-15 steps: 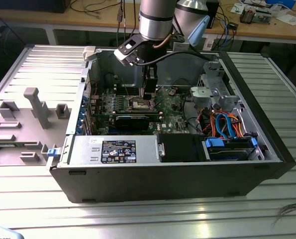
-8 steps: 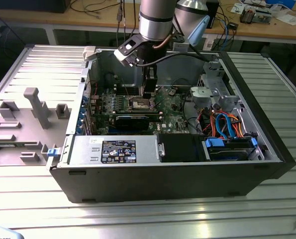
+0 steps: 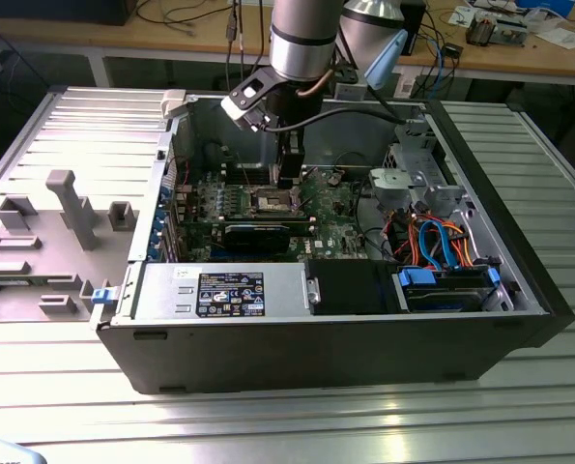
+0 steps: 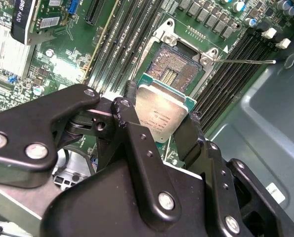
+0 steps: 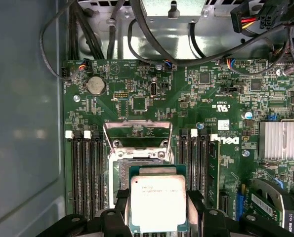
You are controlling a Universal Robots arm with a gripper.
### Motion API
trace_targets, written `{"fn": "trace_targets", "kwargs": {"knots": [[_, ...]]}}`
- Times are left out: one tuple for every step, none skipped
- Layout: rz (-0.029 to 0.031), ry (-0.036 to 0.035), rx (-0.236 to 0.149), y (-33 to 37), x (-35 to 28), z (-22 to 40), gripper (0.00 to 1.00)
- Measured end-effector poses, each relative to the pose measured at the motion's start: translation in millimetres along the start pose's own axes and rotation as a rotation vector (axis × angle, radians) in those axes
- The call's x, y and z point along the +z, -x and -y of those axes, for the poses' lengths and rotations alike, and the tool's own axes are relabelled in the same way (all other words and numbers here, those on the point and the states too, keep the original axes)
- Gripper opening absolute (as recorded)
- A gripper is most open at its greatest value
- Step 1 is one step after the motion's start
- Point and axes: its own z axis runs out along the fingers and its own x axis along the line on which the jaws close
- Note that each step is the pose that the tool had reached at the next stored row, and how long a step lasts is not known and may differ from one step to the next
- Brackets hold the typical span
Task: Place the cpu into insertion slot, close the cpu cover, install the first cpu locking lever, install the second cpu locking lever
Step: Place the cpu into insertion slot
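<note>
1. The end effector (image 4: 161, 117) is closed on the cpu (image 4: 159, 111). 2 black fingers (image 4: 128, 111) pinch opposite edges with the metal top facing up, so the chip sits level for seating.
2. The cpu hangs just above the insertion slot (image 4: 175, 74), offset to 1 side and not yet seated. The slot's dark contact field lies bare.
3. The cpu cover (image 5: 137, 126) stands swung up at 1 edge of the slot, leaving the socket open from above. A thin locking lever (image 4: 245, 61) juts free across the memory slots (image 4: 235, 79); it is judged unlatched for the same reason.
4. Container: the open computer case (image 3: 316, 348) lies on its side on the ribbed tabletop (image 3: 268, 425), so the green motherboard (image 3: 337, 198) faces up toward the arm. Also inside are a black card (image 3: 258, 232) and blue and orange cables (image 3: 432, 242) by the drive bay.
5. A grey fixture tray (image 3: 36, 261) sits outside the case, at the exterior view's left.
</note>
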Motion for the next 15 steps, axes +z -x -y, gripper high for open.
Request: {"fn": "trace_targets", "kwargs": {"knots": [[-0.0001,0.0,0.0,-0.2,0.1,0.0,0.55],[0.0001,0.0,0.0,-0.6,0.2,0.1,0.55],[0.0002,0.0,0.0,-1.2,0.5,0.4,0.55],[0.0001,0.0,0.0,-1.4,0.6,0.6,0.55],[0.0002,-0.0001,0.0,-1.7,0.7,0.7,0.55],[0.0001,0.0,0.0,-2.2,1.1,1.1,0.55],[0.0,0.0,0.0,-2.3,1.3,1.3,0.55],[0.0001,-0.0001,0.0,-2.5,1.5,1.6,0.55],[0.0002,-0.0001,0.0,-2.7,1.8,1.8,0.55],[0.0004,-0.0001,0.0,-2.8,2.1,2.1,0.55],[0.0004,-0.0002,0.0,-2.9,2.4,2.2,0.55],[0.0003,-0.0001,0.0,-2.9,2.6,2.4,0.55],[0.0003,-0.0001,0.0,-2.9,2.9,2.5,0.55],[0.0002,-0.0001,0.0,-2.9,3.2,2.8,0.55],[0.0003,-0.0001,0.0,-2.9,3.4,3.0,0.55]]}}
